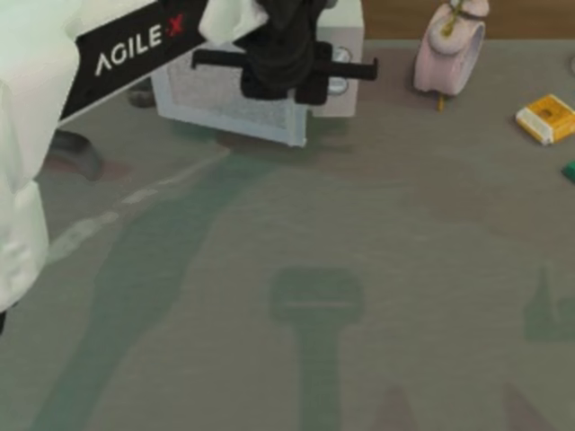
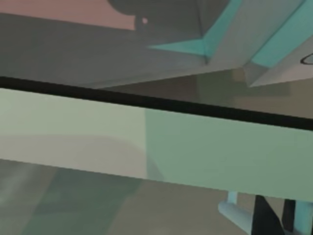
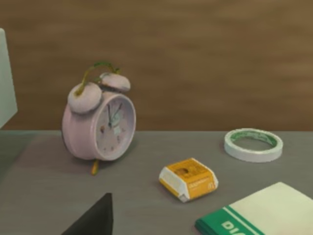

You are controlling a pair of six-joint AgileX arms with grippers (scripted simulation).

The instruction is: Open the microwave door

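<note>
The white microwave (image 1: 346, 31) stands at the table's back, left of centre, its knob panel (image 1: 340, 72) on the right. The microwave door (image 1: 225, 99), with its grey mesh window, is swung a little outward, its free edge (image 1: 301, 135) forward of the panel. My left gripper (image 1: 278, 85) hangs over that free edge. In the left wrist view the door's pale edge (image 2: 146, 142) fills the frame, and my left gripper (image 2: 283, 220) is over that edge. My right arm is outside the top view; only a black part of the right gripper (image 3: 98, 220) shows.
A pink alarm clock (image 1: 447, 54) stands right of the microwave. A yellow box (image 1: 548, 118) and a green-and-white book (image 3: 259, 215) lie at the right edge, with a roll of tape (image 3: 253, 145) behind them. A wooden wall runs along the back.
</note>
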